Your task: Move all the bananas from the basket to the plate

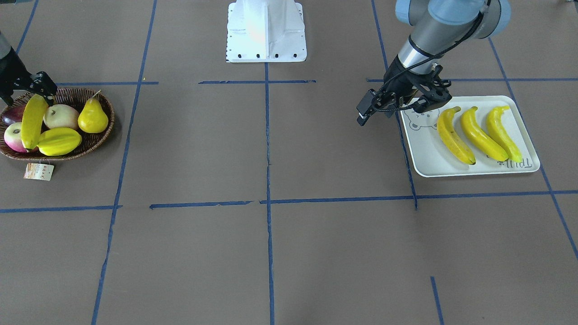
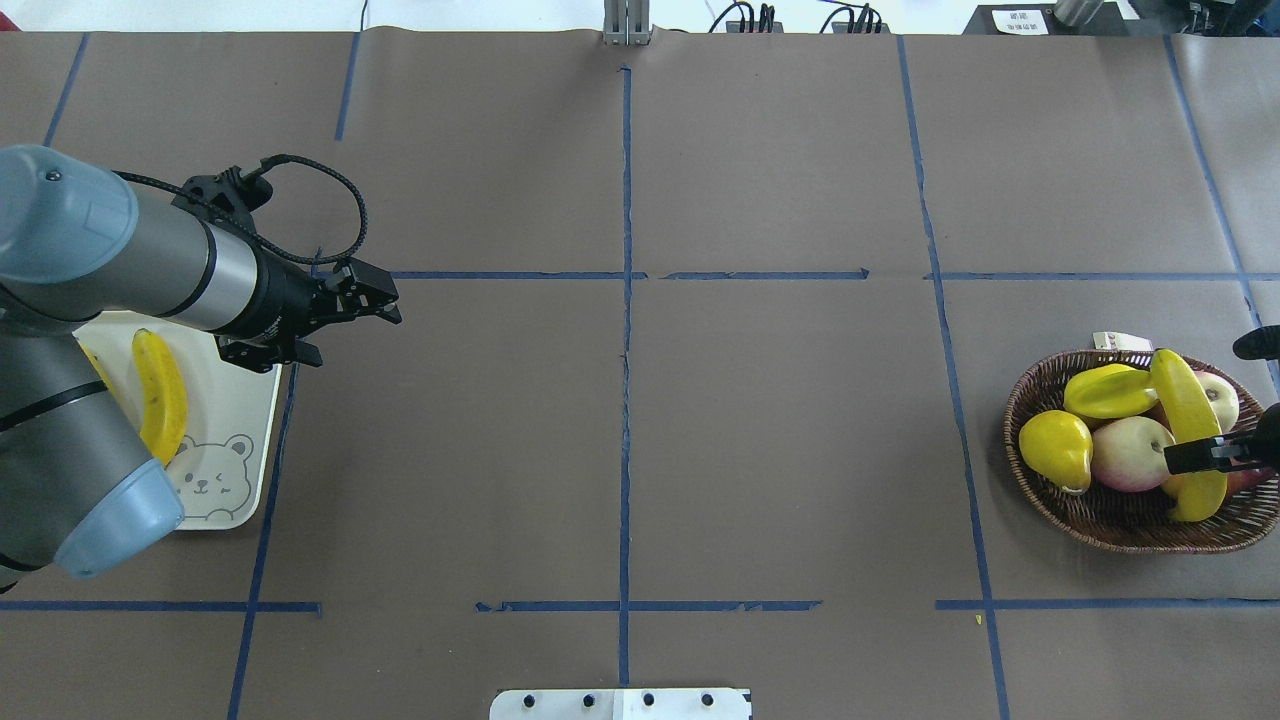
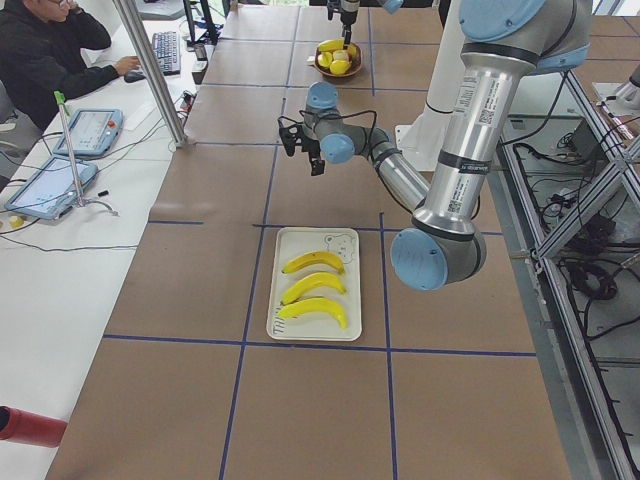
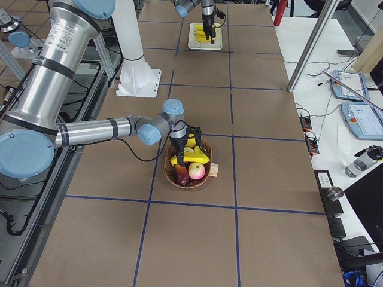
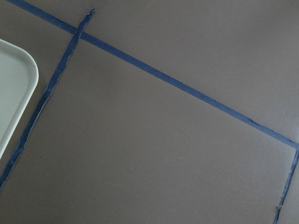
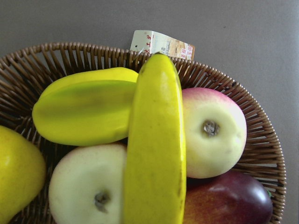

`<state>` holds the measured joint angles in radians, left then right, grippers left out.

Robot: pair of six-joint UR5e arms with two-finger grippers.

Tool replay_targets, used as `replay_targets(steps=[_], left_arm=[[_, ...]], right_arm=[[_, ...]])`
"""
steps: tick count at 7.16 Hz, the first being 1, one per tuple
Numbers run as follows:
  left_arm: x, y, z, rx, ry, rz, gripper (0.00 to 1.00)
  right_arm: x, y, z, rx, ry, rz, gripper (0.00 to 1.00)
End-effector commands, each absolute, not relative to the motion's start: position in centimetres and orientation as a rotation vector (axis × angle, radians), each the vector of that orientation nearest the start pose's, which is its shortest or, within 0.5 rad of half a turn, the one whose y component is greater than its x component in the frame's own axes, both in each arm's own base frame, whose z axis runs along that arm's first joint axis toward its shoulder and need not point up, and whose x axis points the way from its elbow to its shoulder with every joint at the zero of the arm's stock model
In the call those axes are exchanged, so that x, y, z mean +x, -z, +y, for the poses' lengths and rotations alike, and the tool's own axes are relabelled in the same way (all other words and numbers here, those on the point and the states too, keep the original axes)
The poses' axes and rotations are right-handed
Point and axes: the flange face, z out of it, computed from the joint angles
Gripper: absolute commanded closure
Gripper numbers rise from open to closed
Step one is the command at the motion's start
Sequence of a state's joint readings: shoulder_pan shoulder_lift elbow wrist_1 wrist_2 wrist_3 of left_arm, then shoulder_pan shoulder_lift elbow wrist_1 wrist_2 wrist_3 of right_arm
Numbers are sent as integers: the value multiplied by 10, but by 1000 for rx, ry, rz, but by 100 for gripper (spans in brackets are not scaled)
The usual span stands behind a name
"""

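Black right claw (image 1: 43, 85) open over banana (image 1: 32, 121) in basket (image 1: 101, 135)

You've got 4 bananas total: 3 on the plate (image 1: 422, 158), i.e. one (image 1: 454, 135), a second (image 1: 481, 134), a third (image 1: 503, 134), plus 1 banana (image 1: 33, 121) in the basket (image 1: 97, 140). Other fruit in that basket: 1 starfruit (image 1: 58, 141), 1 yellow pear (image 1: 92, 118), 2 pale pink-blushed apples, one (image 1: 61, 116) and another (image 1: 12, 136), and 1 dark red fruit (image 1: 12, 115), type unclear. 1 paper tag (image 1: 39, 171) by the basket. 2 arms w/ 1 gripper each: left gripper (image 1: 417, 104), right gripper (image 1: 40, 88). 1 person (image 3: 45, 60) at the side bench, 2 tablets there.
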<state>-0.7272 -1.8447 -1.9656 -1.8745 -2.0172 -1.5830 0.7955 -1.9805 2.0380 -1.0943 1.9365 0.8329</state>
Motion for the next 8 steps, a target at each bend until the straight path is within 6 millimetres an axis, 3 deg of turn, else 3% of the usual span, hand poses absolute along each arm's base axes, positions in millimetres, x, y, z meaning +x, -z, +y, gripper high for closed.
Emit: replay_targets(steps=[1,3,4,6,8], left_arm=[[353,-297,-435,-50,454,1047,0],[353,-297,-435,-50,454,1047,0],[354,-296,-435,-50,454,1048,0],[354,-293,-436,-49,454,1052,0],[354,-293,-436,-49,454,1052,0]], right_arm=[[-182,-558,-319,80,55,-653,9],[-181,-559,-319,77,55,-652,58],[-180,-559,-319,77,54,-649,75],[-175,-557,-318,82,44,-651,96],[-141,-517,-322,48,-9,-781,100]])
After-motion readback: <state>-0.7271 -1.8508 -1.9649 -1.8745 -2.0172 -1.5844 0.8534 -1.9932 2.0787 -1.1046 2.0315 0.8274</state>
